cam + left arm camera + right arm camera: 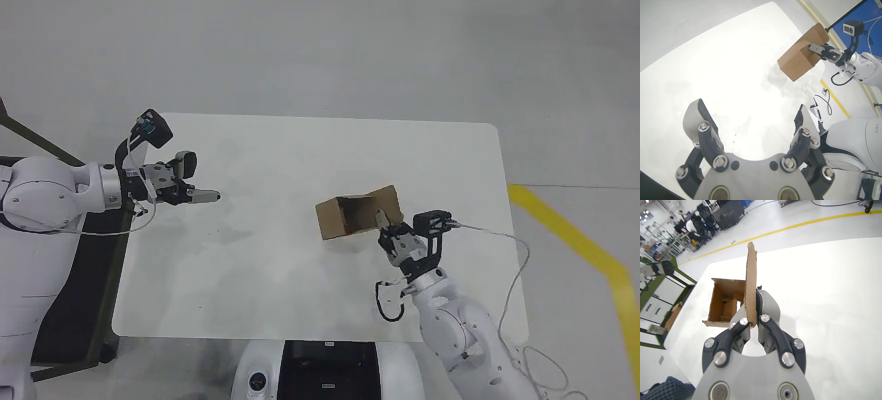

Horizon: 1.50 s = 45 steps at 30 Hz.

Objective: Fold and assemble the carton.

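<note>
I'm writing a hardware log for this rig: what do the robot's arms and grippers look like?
The left arm and right arm have glossy white rounded shells. The left gripper and right gripper share a grey metal palm plate, black linkages with silver round bolts, and two grey fingers with black ribbed pads. A black cable loops at the right wrist.

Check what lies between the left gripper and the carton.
Nothing: in the top view, only bare table separates the open left gripper from the carton, which the right gripper holds by a flap.
</note>
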{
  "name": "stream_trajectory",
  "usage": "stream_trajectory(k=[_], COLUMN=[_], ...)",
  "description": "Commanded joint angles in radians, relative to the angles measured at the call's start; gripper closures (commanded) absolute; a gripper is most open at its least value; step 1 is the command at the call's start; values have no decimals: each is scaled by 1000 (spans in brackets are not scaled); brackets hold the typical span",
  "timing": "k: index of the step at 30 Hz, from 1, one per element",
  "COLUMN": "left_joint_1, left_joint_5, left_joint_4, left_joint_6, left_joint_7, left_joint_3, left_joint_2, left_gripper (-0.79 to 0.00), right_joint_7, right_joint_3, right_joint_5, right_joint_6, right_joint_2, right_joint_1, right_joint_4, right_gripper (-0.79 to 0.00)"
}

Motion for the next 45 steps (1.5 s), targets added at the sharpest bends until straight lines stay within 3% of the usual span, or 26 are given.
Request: stream_trajectory(k=[1,5,12,21,42,45], left_joint_1=[0,0,0,0,0,1], left_joint_5=[0,0,0,0,0,9], left_joint_4=[0,0,0,0,0,-5], left_joint_6=[0,0,0,0,0,5], left_joint_7=[0,0,0,0,0,17], left_joint_3=[0,0,0,0,0,-1], left_joint_2=[0,0,0,0,0,-1], left_gripper=[-785,-785,-785,-785,-785,-785], right_joint_7=[-57,-138,-197,-196,-199,-189], right_joint_3=[4,-9,-60,-95,-96,-98], right_joint_5=[107,245,342,356,358,450], right_joint_6=[-65,-176,-243,-232,-236,-228], right_joint_2=[-4,-16,-38,-59,-63,-68], right_joint_1=[-9,-6,44,108,112,97], right_joint_4=[32,97,109,80,88,86], right_gripper=[0,0,0,0,0,0])
